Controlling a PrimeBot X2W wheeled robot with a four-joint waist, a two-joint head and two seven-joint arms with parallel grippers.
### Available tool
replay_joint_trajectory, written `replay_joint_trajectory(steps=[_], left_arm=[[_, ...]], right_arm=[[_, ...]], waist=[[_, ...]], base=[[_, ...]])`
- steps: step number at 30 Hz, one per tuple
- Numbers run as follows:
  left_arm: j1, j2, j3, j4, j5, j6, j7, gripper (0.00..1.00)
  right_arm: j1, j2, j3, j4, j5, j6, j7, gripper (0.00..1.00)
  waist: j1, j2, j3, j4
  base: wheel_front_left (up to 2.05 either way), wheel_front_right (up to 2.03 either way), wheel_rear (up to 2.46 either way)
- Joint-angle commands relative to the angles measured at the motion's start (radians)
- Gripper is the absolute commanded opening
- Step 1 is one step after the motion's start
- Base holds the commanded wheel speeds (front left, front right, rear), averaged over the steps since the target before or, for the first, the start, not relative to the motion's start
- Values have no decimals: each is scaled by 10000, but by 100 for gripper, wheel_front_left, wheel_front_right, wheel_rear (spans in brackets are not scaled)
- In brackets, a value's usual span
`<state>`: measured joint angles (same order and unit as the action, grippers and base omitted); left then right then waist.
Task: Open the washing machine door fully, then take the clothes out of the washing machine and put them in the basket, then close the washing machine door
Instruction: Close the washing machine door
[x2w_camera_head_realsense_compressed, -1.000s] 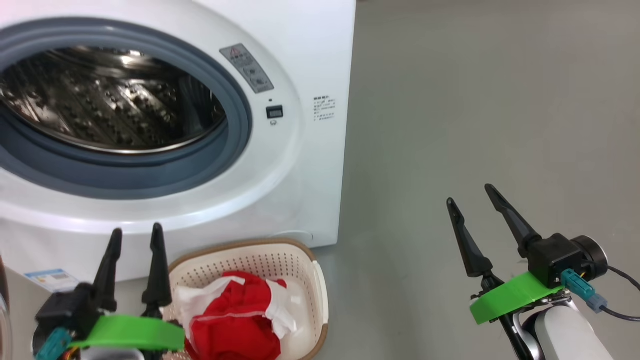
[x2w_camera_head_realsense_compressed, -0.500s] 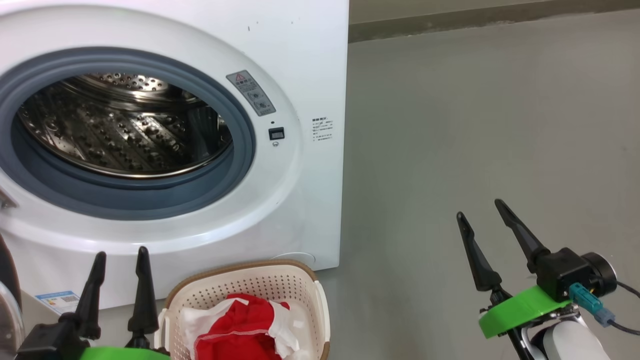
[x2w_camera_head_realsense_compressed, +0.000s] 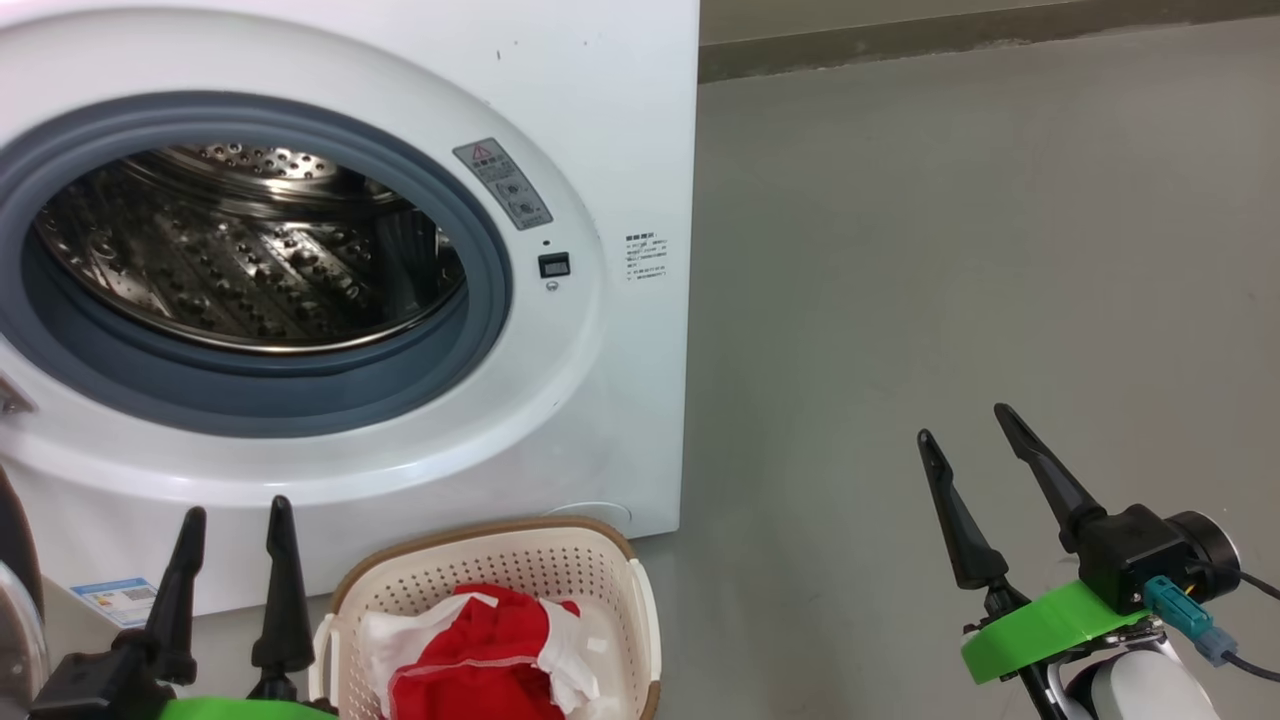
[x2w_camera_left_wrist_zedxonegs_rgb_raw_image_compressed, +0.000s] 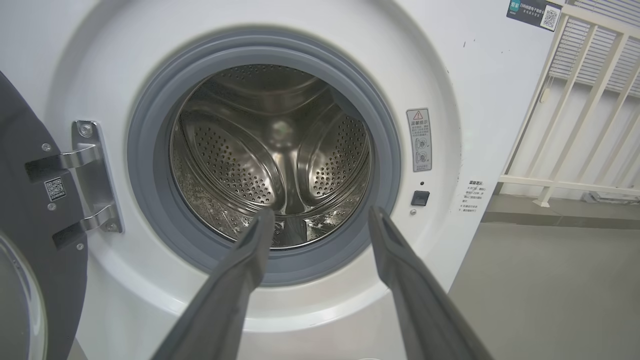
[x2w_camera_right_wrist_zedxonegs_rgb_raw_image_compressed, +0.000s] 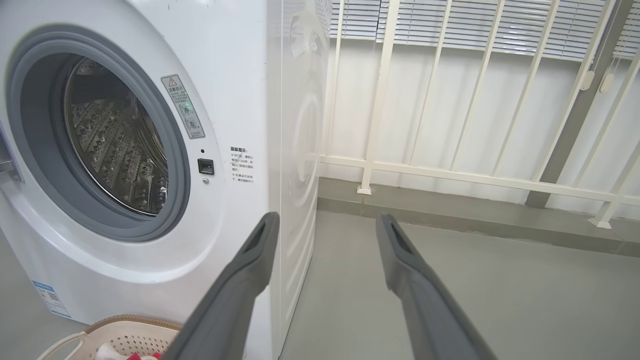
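- Head view: the clothes (x2w_camera_head_realsense_compressed: 470, 670) lay in the basket (x2w_camera_head_realsense_compressed: 640, 600) before the washing machine (x2w_camera_head_realsense_compressed: 620, 120), its drum (x2w_camera_head_realsense_compressed: 240, 250) bare; the left gripper (x2w_camera_head_realsense_compressed: 238, 507) and right gripper (x2w_camera_head_realsense_compressed: 964, 422) both stood spread and empty.
- Left wrist view: the washing machine door (x2w_camera_left_wrist_zedxonegs_rgb_raw_image_compressed: 30, 240) hung wide open, left of the left gripper, seemingly the nearer arm for closing it.
- Right wrist view: the right gripper faced the machine's right corner, well apart from the door.

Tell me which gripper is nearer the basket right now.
Left. The left gripper hangs open just beside the basket's left rim, fingers pointing toward the washer. The right gripper, also open, is well off to the basket's right, over the floor.
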<state>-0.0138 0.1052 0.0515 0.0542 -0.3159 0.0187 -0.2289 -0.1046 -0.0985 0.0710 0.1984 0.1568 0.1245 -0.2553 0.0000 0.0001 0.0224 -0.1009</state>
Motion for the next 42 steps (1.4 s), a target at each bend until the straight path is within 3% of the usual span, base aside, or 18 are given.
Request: replay_joint_trajectory(steps=[1, 20, 42], left_arm=[[-71, 215, 305, -326, 137, 85, 1, 100], [-158, 365, 185, -443, 265, 284, -57, 100], [-169, 512, 2, -425, 104, 209, -34, 100]], right_arm=[[-54, -104, 143, -320, -138, 62, -65, 100], [-67, -54, 115, -412, -227, 62, -65, 100], [-127, -117, 166, -390, -187, 62, -65, 100]], waist=[[0, -1, 19, 26], [0, -1, 160, 203], [0, -1, 143, 294]], base=[[0, 0, 0], [-15, 15, 0], [-147, 147, 0]])
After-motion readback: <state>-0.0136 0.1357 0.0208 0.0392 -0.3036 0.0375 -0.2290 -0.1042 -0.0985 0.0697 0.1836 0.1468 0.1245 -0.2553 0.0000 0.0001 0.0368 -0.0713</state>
